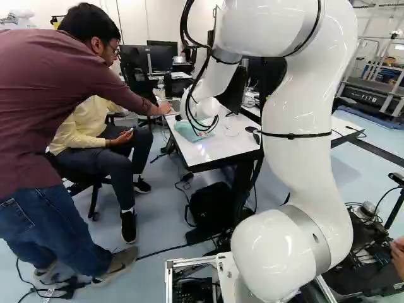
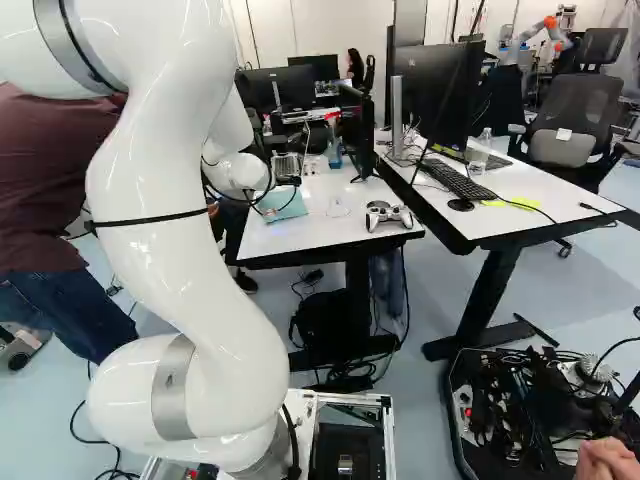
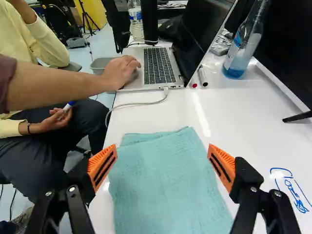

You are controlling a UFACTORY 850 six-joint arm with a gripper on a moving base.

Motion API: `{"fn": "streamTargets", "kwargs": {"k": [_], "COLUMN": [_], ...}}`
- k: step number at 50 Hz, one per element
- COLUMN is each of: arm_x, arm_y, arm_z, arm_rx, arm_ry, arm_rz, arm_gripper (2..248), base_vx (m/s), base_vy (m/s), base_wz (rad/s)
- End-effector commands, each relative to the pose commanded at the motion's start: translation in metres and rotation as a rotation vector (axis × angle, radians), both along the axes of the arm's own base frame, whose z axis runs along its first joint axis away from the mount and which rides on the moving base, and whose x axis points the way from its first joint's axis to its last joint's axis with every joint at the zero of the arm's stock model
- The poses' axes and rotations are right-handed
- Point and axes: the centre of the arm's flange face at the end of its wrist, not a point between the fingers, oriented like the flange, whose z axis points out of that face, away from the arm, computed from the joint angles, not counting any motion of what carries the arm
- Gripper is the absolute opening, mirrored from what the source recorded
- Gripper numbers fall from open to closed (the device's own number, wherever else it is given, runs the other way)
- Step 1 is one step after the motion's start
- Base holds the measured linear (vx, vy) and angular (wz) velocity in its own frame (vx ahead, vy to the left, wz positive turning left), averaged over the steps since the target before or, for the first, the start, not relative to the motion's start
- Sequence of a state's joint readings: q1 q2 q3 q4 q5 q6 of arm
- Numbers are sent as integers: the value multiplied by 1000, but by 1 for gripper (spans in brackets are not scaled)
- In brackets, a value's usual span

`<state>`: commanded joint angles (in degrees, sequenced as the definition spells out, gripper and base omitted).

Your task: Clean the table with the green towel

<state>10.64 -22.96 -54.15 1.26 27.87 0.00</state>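
I think this is the grasping step: my black, orange-padded tool (image 3: 162, 166), fingers spread, should descend and pinch the flat green cloth towel (image 3: 163, 187).

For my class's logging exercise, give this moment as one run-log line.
gripper open over green towel | towel on white table, ungripped | blue scribble on table, unwiped | person's hand at laptop

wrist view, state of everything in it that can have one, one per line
pincer, open
green towel, laid out on the table, slightly doubled at its far edge
table, marked with blue scribble
laptop, open, cable plugged in
bottle with blue liquid, upright, partly full
clear water bottle, upright
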Motion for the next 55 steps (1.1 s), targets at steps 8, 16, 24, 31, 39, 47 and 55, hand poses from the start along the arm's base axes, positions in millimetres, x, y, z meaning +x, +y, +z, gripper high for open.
{"fn": "streamTargets", "kwargs": {"k": [8, 16, 24, 31, 39, 47, 55], "arm_x": [0, 0, 0, 0, 0, 0, 0], "arm_y": [0, 0, 0, 0, 0, 0, 0], "arm_z": [0, 0, 0, 0, 0, 0, 0], "arm_rx": [0, 0, 0, 0, 0, 0, 0], "arm_ry": [0, 0, 0, 0, 0, 0, 0], "arm_rz": [0, 0, 0, 0, 0, 0, 0], "arm_gripper": [247, 247, 247, 247, 247, 247, 247], "base_vx": [0, 0, 0, 0, 0, 0, 0], "base_vy": [0, 0, 0, 0, 0, 0, 0], "base_wz": [0, 0, 0, 0, 0, 0, 0]}}
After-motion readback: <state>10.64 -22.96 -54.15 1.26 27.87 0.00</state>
